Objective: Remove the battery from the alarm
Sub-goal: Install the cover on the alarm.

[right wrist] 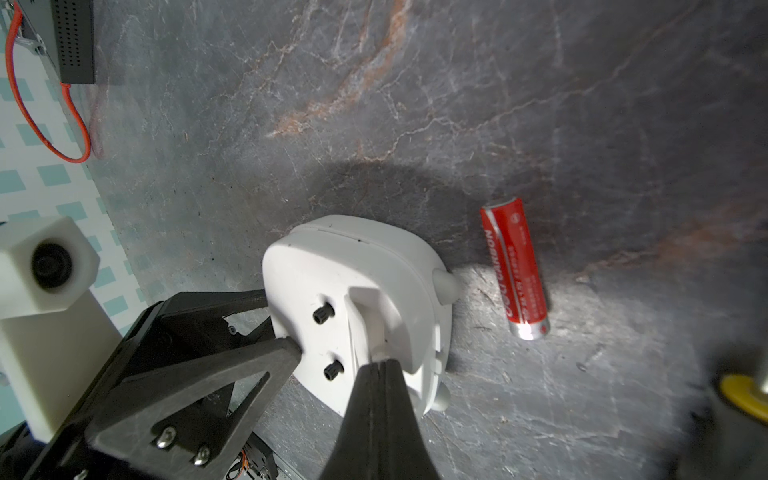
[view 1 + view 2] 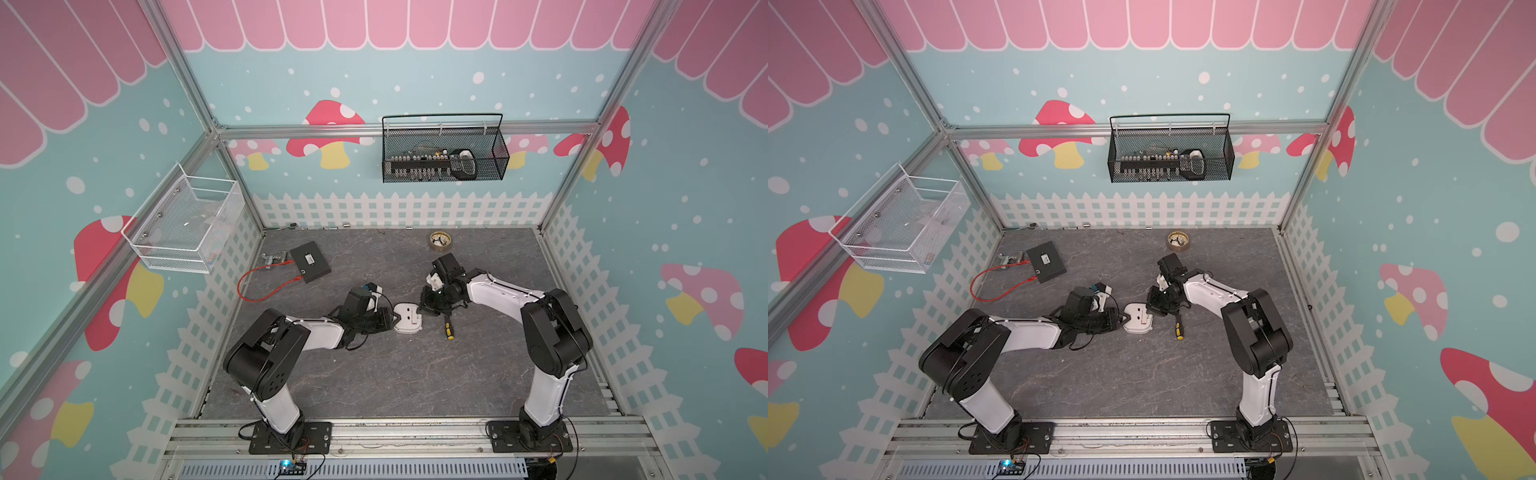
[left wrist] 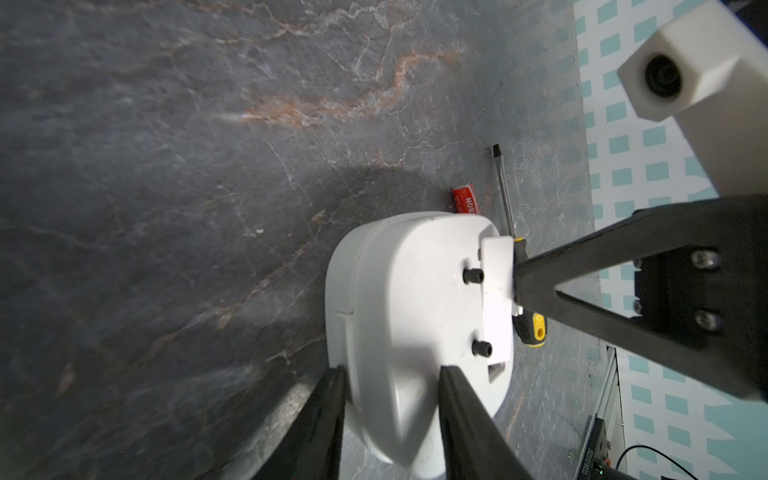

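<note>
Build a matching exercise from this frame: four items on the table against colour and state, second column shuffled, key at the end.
Things:
1. battery
2. alarm
3. screwdriver
4. compass-like disc

States:
A. brass-coloured, near the back fence
B. white, gripped by the left tool
C. red, lying loose on the table
D. black-and-yellow handle, lying beside the alarm

Pairs: 1-C, 2-B, 3-D, 4-A

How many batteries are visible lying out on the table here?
1. The battery lies on the table right beside the alarm. Another may be hidden inside the alarm.
</note>
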Robot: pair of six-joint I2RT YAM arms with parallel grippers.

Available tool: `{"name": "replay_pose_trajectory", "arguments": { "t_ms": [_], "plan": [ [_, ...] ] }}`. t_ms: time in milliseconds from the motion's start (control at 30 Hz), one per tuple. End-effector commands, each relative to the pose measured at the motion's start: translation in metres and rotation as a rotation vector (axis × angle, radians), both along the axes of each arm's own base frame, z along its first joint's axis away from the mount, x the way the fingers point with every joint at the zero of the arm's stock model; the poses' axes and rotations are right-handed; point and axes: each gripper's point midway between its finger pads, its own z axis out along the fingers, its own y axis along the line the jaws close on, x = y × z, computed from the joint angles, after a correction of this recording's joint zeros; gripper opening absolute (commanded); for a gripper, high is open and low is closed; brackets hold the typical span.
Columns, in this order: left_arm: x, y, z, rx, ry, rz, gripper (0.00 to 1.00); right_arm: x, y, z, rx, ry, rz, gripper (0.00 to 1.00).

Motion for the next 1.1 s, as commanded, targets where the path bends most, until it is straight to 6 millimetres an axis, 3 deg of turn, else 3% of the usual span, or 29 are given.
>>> {"name": "replay_pose_trajectory", "arguments": {
  "t_ms": [0, 600, 1067],
  "plan": [
    [-0.0124, 0.0065, -0.0215, 0.037, 0.064, 0.001, 0.4, -0.0087, 0.0031, 0.0039, 0.009, 0.0, 0.01, 0.0],
    [-0.0119, 0.0082, -0.0216, 0.04, 0.064, 0.005, 0.4, -0.0084, -0.0002, 0.0125, 0.054, -0.002, -0.021, 0.0],
    [-0.0123, 0.0082, -0.0221, 0.041, 0.065, 0.004, 0.4, -0.0115, -0.0013, 0.0083, 0.085, 0.012, -0.045, 0.0]
  ]
}}
